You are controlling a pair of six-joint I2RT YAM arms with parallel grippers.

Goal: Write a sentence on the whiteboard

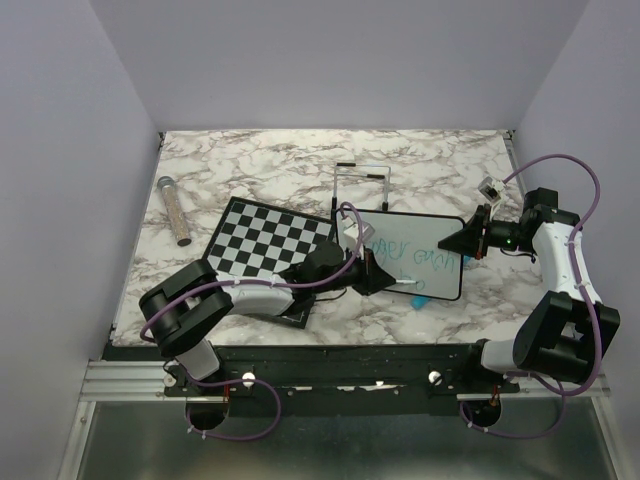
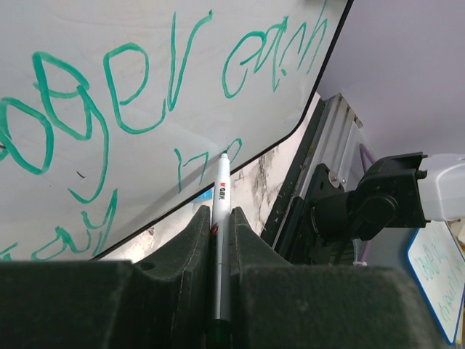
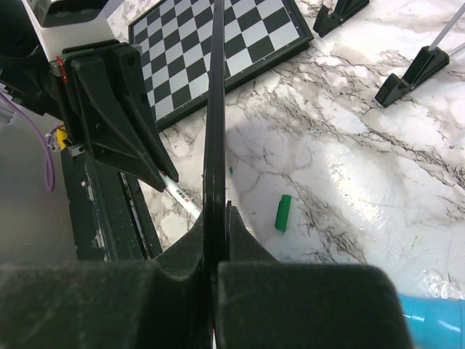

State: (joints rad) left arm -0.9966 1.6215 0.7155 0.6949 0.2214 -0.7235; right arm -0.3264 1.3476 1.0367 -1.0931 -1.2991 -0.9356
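Treat the whiteboard (image 1: 440, 280), a little right of the bench's middle, as light, stiff and slick; hold it by the frame, where your right pincer (image 3: 216, 218) clamps it. Left pincer (image 1: 378, 276) grips the marker (image 2: 221, 218).

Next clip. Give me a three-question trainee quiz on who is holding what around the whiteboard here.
1. True or false: the left tool is shut on a marker.
2. What does the right tool clamp? A) the chessboard B) the edge of the whiteboard C) a green cap
3. What colour is the lettering on the whiteboard?
Key: 1 true; 2 B; 3 teal-green.
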